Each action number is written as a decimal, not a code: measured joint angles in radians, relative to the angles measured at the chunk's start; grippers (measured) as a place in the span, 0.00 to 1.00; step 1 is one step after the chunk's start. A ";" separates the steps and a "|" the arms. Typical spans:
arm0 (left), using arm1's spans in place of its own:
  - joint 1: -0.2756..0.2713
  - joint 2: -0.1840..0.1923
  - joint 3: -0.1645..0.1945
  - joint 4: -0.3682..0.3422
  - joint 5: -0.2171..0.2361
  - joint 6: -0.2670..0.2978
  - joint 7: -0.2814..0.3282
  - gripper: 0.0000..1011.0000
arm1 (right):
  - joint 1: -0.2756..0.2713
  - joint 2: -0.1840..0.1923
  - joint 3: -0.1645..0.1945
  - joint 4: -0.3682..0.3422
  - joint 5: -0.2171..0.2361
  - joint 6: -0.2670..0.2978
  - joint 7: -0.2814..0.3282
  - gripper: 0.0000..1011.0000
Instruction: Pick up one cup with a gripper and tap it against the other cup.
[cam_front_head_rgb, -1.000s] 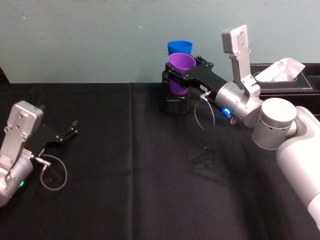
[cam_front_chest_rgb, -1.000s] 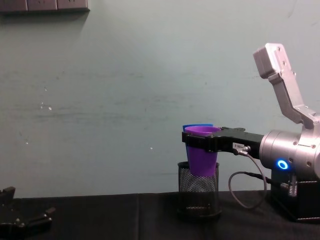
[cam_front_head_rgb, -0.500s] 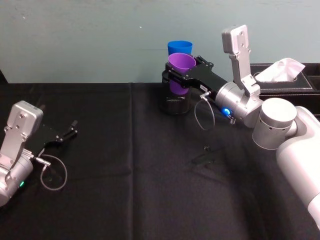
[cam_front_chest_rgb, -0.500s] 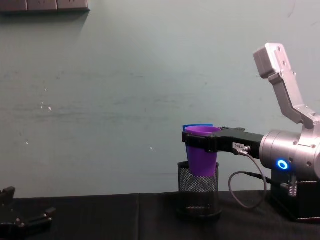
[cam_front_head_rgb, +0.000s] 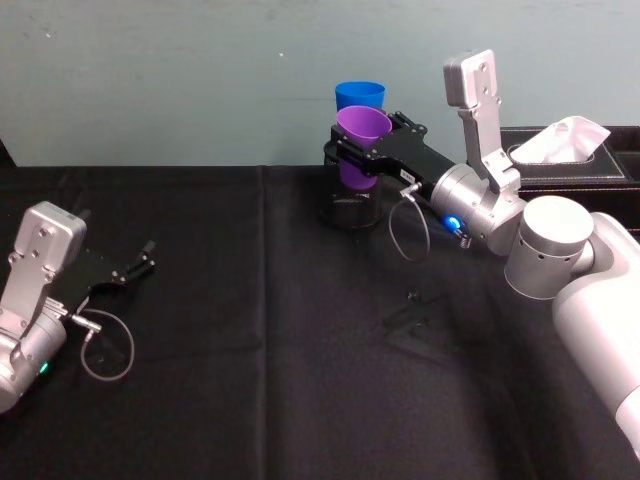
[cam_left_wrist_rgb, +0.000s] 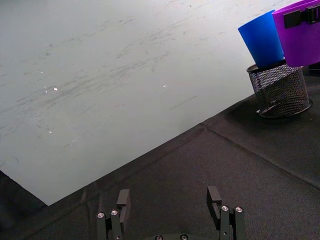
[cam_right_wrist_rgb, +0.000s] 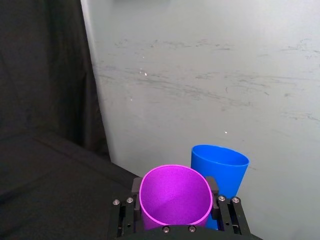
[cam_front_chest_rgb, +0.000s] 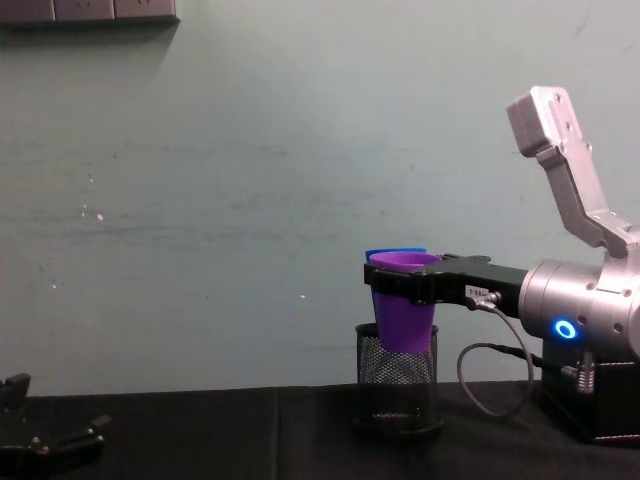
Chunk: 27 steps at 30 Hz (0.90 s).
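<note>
Gripping the purple cup (cam_front_head_rgb: 360, 128), the right claw (cam_front_head_rgb: 362, 150) should ease toward 12 o'clock — level, slow — to tap the blue cup (cam_front_head_rgb: 359, 96); the left claw (cam_front_head_rgb: 135, 268) rests wide at 9 o'clock.

- A black cloth-covered table (cam_front_head_rgb: 250, 400) is serving as a lab-style test bench.
- A scuffed pale wall (cam_front_chest_rgb: 250, 200) is standing behind it.
- A tissue box (cam_front_head_rgb: 590, 168) and mesh pen holder (cam_front_chest_rgb: 397, 390) are lending an office feel.
</note>
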<state>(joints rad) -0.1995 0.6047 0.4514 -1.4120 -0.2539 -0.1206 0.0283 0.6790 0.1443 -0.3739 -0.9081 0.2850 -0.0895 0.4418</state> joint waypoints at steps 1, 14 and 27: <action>0.000 0.000 0.000 0.000 0.000 0.000 0.000 0.99 | 0.000 0.000 0.000 0.000 0.000 0.000 0.000 0.74; 0.000 0.000 0.000 0.000 0.000 0.000 0.000 0.99 | 0.000 0.000 0.000 0.000 0.000 0.000 0.000 0.74; 0.000 0.000 0.000 0.000 0.000 0.000 0.000 0.99 | -0.026 0.011 -0.001 -0.040 -0.002 0.003 0.006 0.74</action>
<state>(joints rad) -0.1995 0.6047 0.4514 -1.4120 -0.2539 -0.1206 0.0283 0.6534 0.1552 -0.3749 -0.9480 0.2830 -0.0865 0.4481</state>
